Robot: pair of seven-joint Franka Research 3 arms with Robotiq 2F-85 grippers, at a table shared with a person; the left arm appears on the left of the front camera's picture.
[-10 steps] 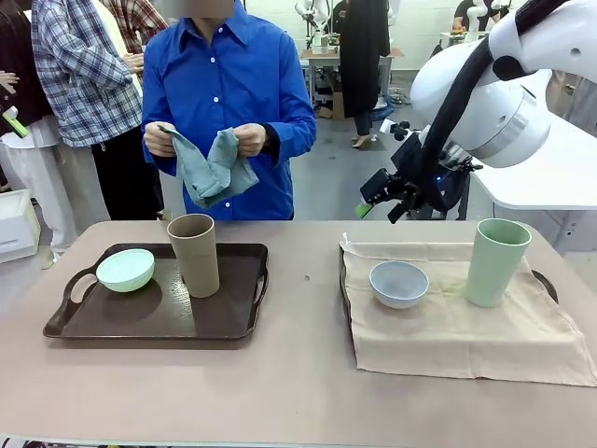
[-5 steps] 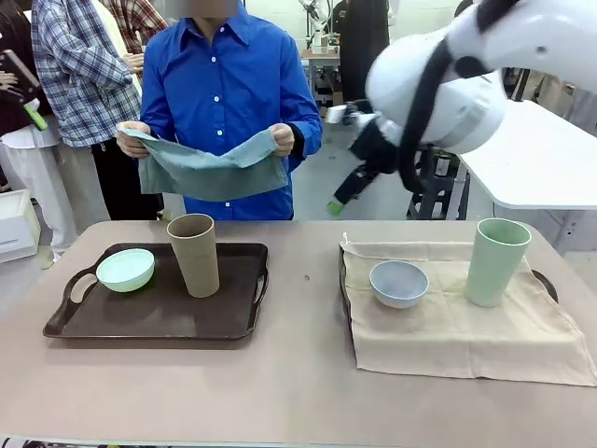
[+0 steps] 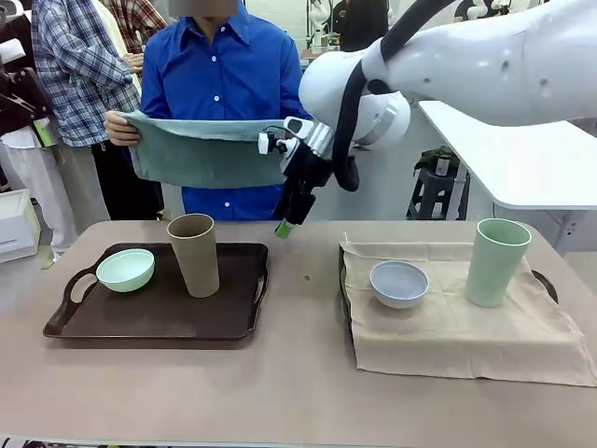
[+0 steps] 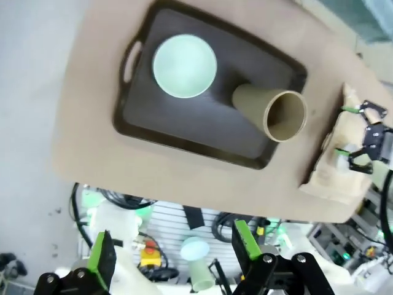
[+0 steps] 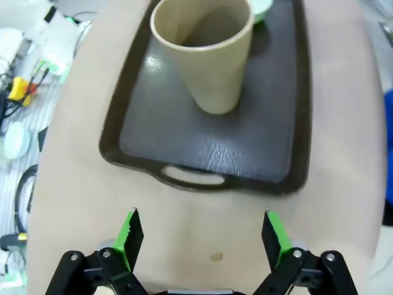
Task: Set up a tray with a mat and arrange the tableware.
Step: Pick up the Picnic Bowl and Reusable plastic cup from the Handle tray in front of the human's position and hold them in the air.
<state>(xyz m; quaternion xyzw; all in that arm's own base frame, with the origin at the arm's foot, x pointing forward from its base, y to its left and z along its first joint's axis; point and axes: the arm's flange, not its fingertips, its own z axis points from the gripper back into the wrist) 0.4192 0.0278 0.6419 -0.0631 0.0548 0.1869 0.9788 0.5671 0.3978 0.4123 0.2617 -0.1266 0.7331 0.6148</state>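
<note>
A dark brown tray (image 3: 112, 327) on the table's left carries a mint green bowl (image 3: 125, 269) and a tan-brown cup (image 3: 194, 254). To the right, a beige mat (image 3: 457, 327) covers a second tray (image 3: 547, 283), with a white bowl (image 3: 398, 283) and a pale green cup (image 3: 497, 261) on it. My right gripper (image 3: 287, 222) hangs open above the table between the trays, pointing down. Its wrist view looks down on the tan cup (image 5: 206, 52) and the dark tray (image 5: 209, 144), with the gripper (image 5: 202, 236) empty. My left gripper (image 4: 174, 249) is open high over the tray (image 4: 202, 126).
Across the table, a person in a blue shirt holds a blue-grey cloth (image 3: 205, 154) spread wide in both hands, behind the tan cup. Other people stand at the back left. A white table (image 3: 522, 159) stands at the right.
My right arm has swung from the far right across to the middle. The person has unfolded the bunched cloth and now holds it spread.
</note>
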